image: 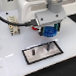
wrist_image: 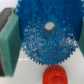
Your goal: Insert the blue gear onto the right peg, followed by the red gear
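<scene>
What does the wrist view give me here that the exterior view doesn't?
Only the wrist view shows the blue gear's centre hole and a green finger pad pressed against its toothed rim. Only the exterior view shows the black-bordered plate with the right peg standing under the gripper, plus the arm itself. Both show the blue gear held between the fingers, above a white table.

High exterior view; close wrist view
</scene>
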{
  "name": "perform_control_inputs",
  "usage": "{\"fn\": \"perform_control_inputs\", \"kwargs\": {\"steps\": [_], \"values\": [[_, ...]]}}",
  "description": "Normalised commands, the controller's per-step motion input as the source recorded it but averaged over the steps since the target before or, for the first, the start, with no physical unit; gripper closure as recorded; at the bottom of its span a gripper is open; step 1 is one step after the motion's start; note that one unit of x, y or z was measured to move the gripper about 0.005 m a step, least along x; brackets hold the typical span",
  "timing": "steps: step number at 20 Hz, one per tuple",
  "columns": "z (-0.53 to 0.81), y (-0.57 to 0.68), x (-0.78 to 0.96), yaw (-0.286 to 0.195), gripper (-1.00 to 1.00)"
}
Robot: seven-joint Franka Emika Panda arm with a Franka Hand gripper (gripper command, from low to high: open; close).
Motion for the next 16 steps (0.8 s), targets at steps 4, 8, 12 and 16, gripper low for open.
{"fn": "perform_control_inputs", "kwargs": {"steps": [4,8,12,16], "values": [[0.43,-0.15,0.44,0.000,1.00],[0.38,-0.18,0.52,0.000,1.00],[0.28,-0.24,0.59,0.000,1.00],[0.14,-0.29,0.60,0.000,1.00]]}}
